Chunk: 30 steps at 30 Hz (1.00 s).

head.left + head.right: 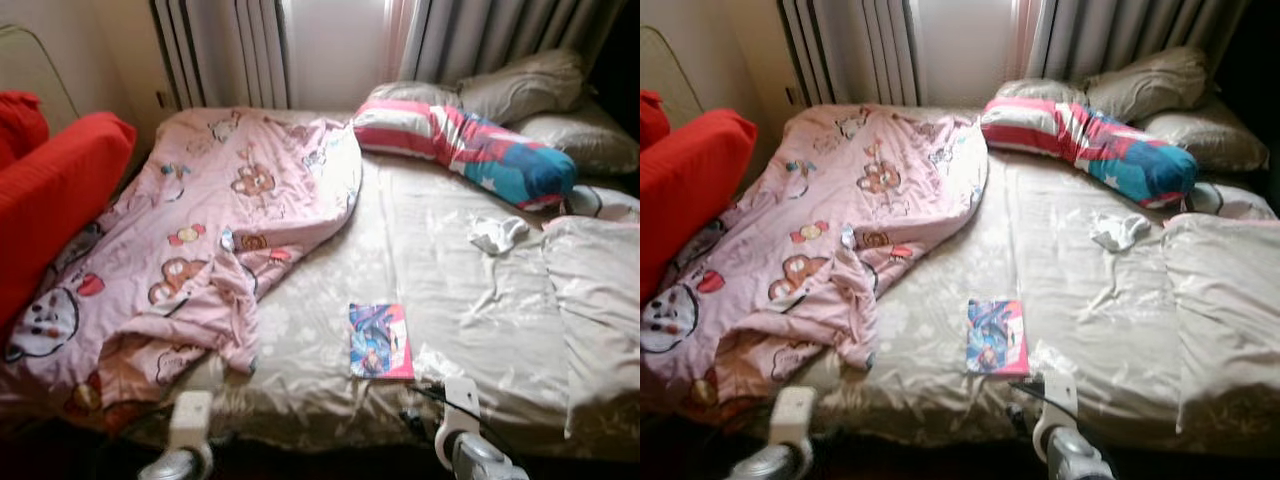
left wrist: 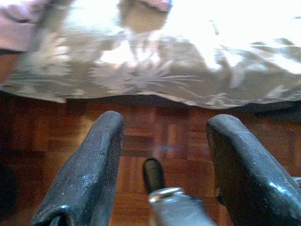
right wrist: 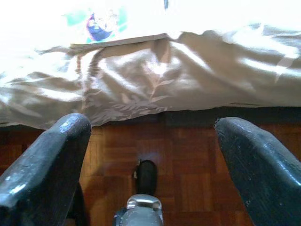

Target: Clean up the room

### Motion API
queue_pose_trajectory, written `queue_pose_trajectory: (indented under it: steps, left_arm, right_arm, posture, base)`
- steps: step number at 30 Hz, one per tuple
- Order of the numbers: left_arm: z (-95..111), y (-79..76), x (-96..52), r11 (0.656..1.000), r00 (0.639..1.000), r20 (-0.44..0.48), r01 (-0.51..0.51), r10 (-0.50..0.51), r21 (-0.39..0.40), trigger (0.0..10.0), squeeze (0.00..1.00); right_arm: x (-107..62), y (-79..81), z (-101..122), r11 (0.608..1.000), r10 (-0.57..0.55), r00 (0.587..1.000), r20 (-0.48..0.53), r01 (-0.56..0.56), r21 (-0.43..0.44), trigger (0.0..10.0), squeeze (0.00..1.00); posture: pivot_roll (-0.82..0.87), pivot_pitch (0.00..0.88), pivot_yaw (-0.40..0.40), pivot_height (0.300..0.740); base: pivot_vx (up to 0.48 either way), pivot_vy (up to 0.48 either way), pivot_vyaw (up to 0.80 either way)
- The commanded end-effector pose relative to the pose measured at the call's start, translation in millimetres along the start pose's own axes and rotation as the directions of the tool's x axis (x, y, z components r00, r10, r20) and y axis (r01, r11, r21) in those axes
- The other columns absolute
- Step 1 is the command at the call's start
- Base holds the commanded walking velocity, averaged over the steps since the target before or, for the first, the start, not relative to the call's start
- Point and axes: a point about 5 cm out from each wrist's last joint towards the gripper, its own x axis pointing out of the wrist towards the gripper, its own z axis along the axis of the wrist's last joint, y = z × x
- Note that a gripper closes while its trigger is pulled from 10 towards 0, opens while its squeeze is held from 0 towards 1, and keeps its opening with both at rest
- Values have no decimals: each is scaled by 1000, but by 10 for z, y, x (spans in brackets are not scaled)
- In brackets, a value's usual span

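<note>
A pink cartoon-print blanket lies crumpled over the left half of the bed. A colourful book rests near the bed's front edge, and its edge appears in the right wrist view too. A small white cloth lies further right. A striped pink, white and blue bolster sits by the pillows. My left gripper hangs open above the wooden floor before the bed's edge. My right gripper is open as well, low in front of the bed below the book.
Grey pillows lie at the bed's head under curtains. A folded beige cover sits on the right. A red seat stands left of the bed. Wooden parquet floor runs under the bed's front edge.
</note>
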Motion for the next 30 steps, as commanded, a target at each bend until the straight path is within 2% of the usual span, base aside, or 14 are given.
queue_pose_trajectory:
  steps: [1, 3, 6, 9, 13, 16, 17, 19, 22, 25, 27, 30]
  left_arm:
    - [-91, 55, -37, 1000, 1000, -13, 6, -6, -22, 10000, 0]
    - [-140, 187, -85, 1000, 1000, -18, -10, 9, -29, 10000, 0]
    - [-146, 211, -93, 999, 1000, -17, -18, 17, -27, 10000, 0]
    - [-125, 203, -87, 1000, 1000, -6, -23, 23, -17, 10000, 0]
    - [-34, 110, -44, 1000, 999, 29, -17, 17, -4, 10000, 0]
    - [136, 13, 4, 1000, 995, 102, -6, 5, 10, 10000, 0]
    - [273, -114, 48, 1000, 989, 148, 6, -9, 15, 10000, 0]
    - [441, -229, 80, 1000, 977, 214, 20, -22, 8, 10000, 0]
    - [506, -251, 84, 1000, 970, 242, 26, -28, 11, 10000, 0]
    - [713, -297, 80, 999, 939, 339, 46, -52, 25, 10000, 0]
    - [743, -297, 78, 999, 934, 353, 47, -53, 24, 10000, 0]
    - [899, -306, 61, 998, 903, 425, 60, -62, 18, 10000, 0]
  right_arm:
    - [-3, -31, 21, 1000, -9, 1000, 8, 9, 6, 10000, 0]
    - [-3, -31, 22, 1000, -9, 1000, 10, 9, 7, 10000, 0]
    - [-3, -31, 24, 1000, -10, 1000, 14, 10, 10, 10000, 0]
    - [-4, -30, 30, 1000, -12, 1000, 25, 11, 18, 10000, 0]
    - [-5, -33, 51, 999, -24, 998, 58, 22, 26, 10000, 0]
    - [-12, -49, 93, 999, -52, 992, 113, 52, 7, 10000, 0]
    - [-18, -51, 109, 998, -63, 987, 145, 60, 23, 10000, 0]
    - [-28, -50, 145, 997, -70, 977, 201, 64, 34, 10000, 0]
    - [-34, -50, 166, 998, -69, 972, 225, 67, 15, 10000, 0]
    - [-54, -53, 205, 997, -76, 954, 290, 77, 8, 10000, 0]
    - [-57, -54, 209, 997, -79, 951, 297, 81, 7, 10000, 0]
    - [-73, -64, 223, 995, -103, 935, 338, 100, 26, 10000, 0]
  posture:
    - [19, 22, -19, 740]
    - [19, 22, -19, 740]
    - [19, 22, -19, 740]
    - [19, 22, -19, 740]
    - [11, 13, -17, 740]
    - [8, 7, -17, 740]
    - [5, 0, -16, 740]
    - [0, 0, -16, 740]
    - [-7, 0, -14, 740]
    - [-12, 0, -15, 740]
    - [-12, 0, -15, 740]
    - [-11, 0, -16, 740]
  base:
    - [0, -285, 0]
    - [0, 0, 0]
    - [0, 0, 0]
    - [0, 0, 0]
    - [0, 0, 0]
    - [0, 0, 0]
    - [0, 0, 0]
    - [0, 0, 0]
    - [0, 0, 0]
    - [0, 0, 0]
    - [0, 0, 0]
    - [0, 0, 0]
